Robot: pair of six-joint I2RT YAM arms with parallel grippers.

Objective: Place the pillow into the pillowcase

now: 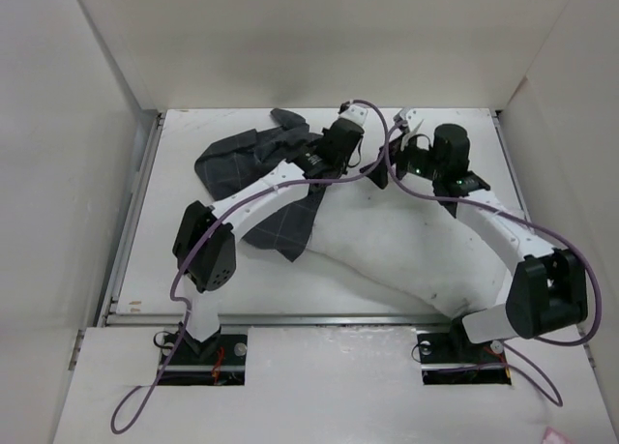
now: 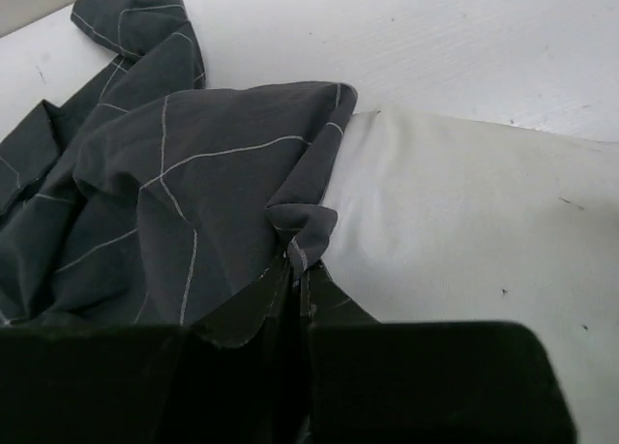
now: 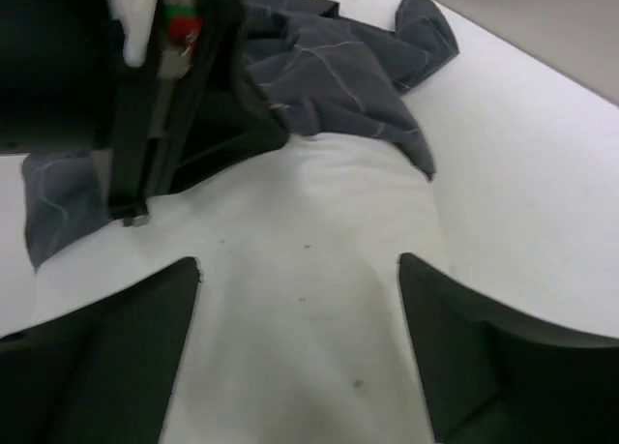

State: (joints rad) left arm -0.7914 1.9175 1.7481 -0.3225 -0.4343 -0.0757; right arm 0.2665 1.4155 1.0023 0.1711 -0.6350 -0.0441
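Note:
The off-white pillow (image 1: 387, 241) lies diagonally from the table's far middle to the near right. The dark grid-patterned pillowcase (image 1: 242, 159) is bunched at the far left, its open end lapping the pillow's far end. My left gripper (image 1: 311, 163) is shut on the pillowcase's hem (image 2: 300, 251), right beside the pillow (image 2: 455, 222). My right gripper (image 1: 392, 168) is open and hovers well above the pillow's far end (image 3: 309, 338), its fingers (image 3: 106, 357) spread either side. The pillowcase (image 3: 338, 76) shows just beyond it.
White walls (image 1: 58, 173) enclose the table on the left, back and right. A metal rail (image 1: 290, 318) runs along the front edge and another along the left side (image 1: 135, 222). The left gripper's body (image 3: 164, 96) is close to the right gripper.

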